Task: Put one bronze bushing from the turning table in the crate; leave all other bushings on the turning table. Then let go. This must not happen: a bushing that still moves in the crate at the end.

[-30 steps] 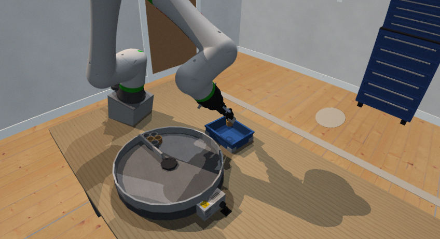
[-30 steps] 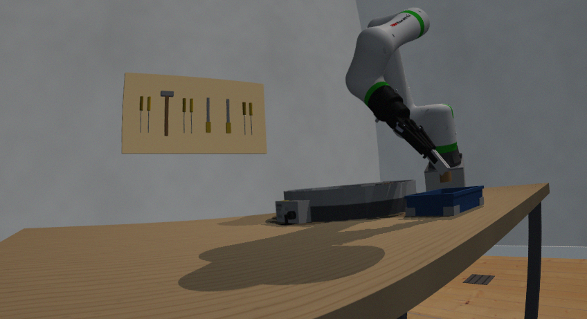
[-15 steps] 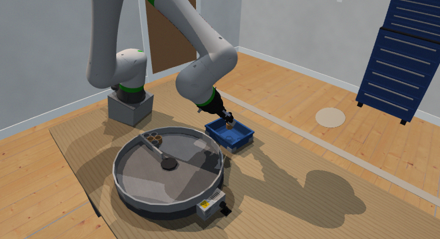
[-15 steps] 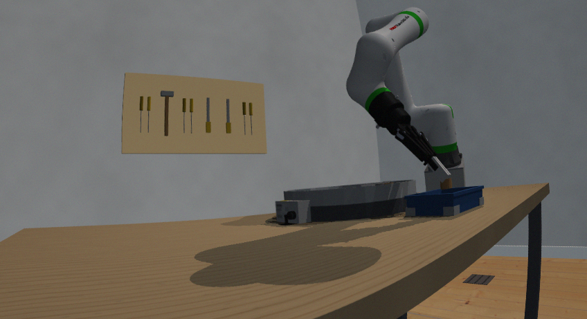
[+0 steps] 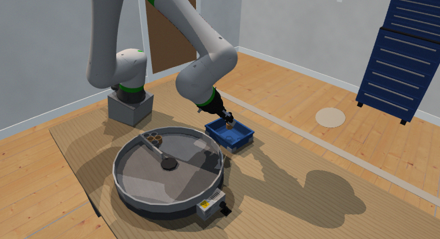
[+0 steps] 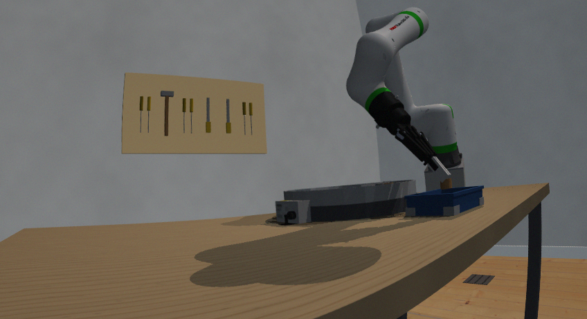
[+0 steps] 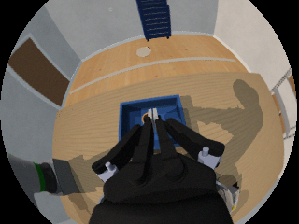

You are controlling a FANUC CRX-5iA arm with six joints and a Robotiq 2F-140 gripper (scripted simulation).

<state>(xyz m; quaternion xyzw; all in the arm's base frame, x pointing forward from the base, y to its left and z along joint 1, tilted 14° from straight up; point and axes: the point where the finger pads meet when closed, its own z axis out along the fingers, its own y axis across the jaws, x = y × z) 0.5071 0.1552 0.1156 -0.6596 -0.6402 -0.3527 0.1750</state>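
Observation:
My gripper (image 5: 232, 123) (image 6: 448, 174) (image 7: 153, 114) is shut on a bronze bushing (image 5: 228, 126) (image 6: 445, 183) (image 7: 145, 115), its fingertips closed on the ring's wall. The bushing hangs over the inside of the blue crate (image 5: 216, 138) (image 6: 430, 205) (image 7: 122, 125), above its floor. In the exterior view its lower end is hidden behind the crate's rim. The round turning table (image 5: 168, 207) (image 6: 349, 190) stands beside the crate. On it two bronze bushings, one at the front (image 5: 150, 139) and one beside it, stand grouped with several grey ones by the straight bar.
The straight bar (image 5: 155, 148) runs from the turning table's rim to its dark hub (image 5: 168, 164). A control box (image 5: 211, 205) (image 6: 293, 212) sits on its outer side. The arm's grey base block (image 5: 131, 111) stands behind, and the wooden table's edge (image 6: 494, 231) runs past the crate.

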